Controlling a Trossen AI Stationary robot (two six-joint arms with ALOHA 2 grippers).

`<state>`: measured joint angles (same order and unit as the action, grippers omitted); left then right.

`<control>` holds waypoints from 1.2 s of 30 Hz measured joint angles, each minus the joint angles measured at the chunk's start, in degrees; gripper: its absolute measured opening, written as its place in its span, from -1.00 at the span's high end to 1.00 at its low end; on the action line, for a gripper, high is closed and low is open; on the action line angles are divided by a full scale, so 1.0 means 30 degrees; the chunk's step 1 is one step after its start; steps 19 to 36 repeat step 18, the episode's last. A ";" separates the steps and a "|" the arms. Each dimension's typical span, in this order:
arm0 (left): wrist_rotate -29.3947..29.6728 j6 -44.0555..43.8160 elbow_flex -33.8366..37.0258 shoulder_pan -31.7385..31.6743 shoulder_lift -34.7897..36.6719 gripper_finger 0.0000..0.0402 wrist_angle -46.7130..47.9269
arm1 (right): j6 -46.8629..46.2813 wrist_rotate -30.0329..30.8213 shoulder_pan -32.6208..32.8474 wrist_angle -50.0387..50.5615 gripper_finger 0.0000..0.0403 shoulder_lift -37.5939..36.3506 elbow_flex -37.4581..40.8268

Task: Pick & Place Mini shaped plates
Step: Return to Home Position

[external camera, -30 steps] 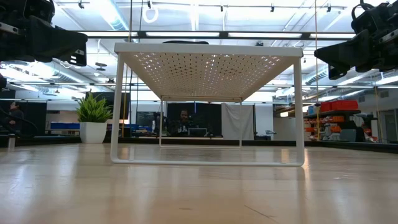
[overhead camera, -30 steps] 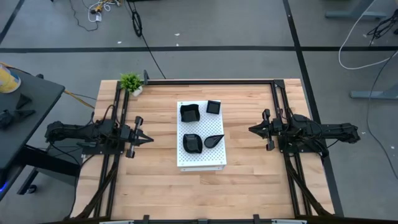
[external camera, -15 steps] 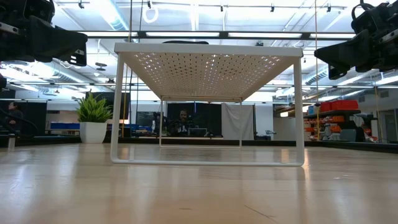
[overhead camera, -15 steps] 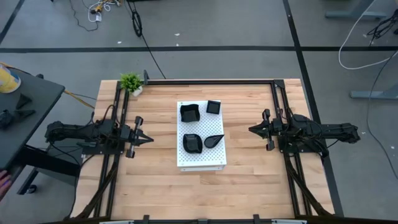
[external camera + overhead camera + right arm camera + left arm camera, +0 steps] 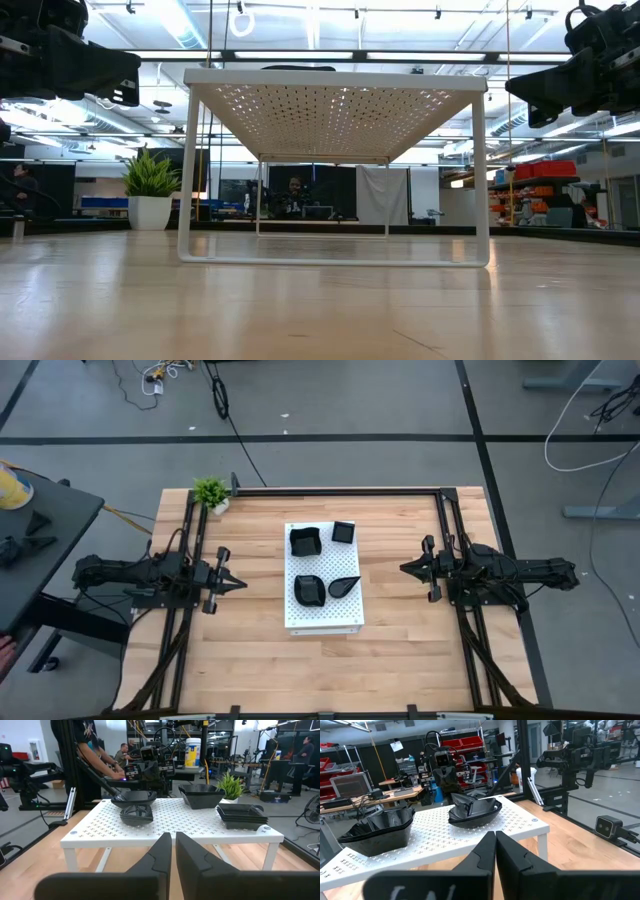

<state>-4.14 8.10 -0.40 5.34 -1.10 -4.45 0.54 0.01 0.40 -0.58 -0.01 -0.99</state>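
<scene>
Several glossy black mini plates sit on top of a white perforated board (image 5: 323,610) at the table's middle: a wavy-edged one (image 5: 304,541), a small square one (image 5: 343,532), a rounded one (image 5: 310,589) and a teardrop one (image 5: 343,586). The board is a raised stand on thin legs (image 5: 483,180), and in the low view its top hides the plates. My left gripper (image 5: 243,584) hovers shut to the board's left, fingers pointing at it (image 5: 495,835). My right gripper (image 5: 403,569) hovers shut to the board's right, also pointing at it (image 5: 172,836). Neither touches anything.
A small green potted plant (image 5: 211,493) stands at the table's far left corner. Black rails (image 5: 190,540) (image 5: 452,530) run along both sides of the table under the arms. Bare wood (image 5: 320,665) lies near of the board. People show in the room beyond (image 5: 120,755).
</scene>
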 joint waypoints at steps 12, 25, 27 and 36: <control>0.0000 0.0000 0.0000 0.0000 0.0000 0.91 -0.0006 | 0.0000 0.0000 -0.0001 -0.0007 0.86 0.0000 0.0000; 0.0000 0.0000 -0.0004 -0.0003 0.0000 0.91 -0.0006 | 0.0000 0.0000 0.0000 -0.0007 0.86 0.0000 0.0000; 0.0000 0.0000 -0.0004 -0.0003 0.0000 0.91 -0.0006 | 0.0000 0.0000 0.0000 -0.0007 0.86 0.0000 0.0000; 0.0000 0.0000 -0.0004 -0.0003 0.0000 0.91 -0.0006 | 0.0000 0.0000 0.0000 -0.0007 0.86 0.0000 0.0000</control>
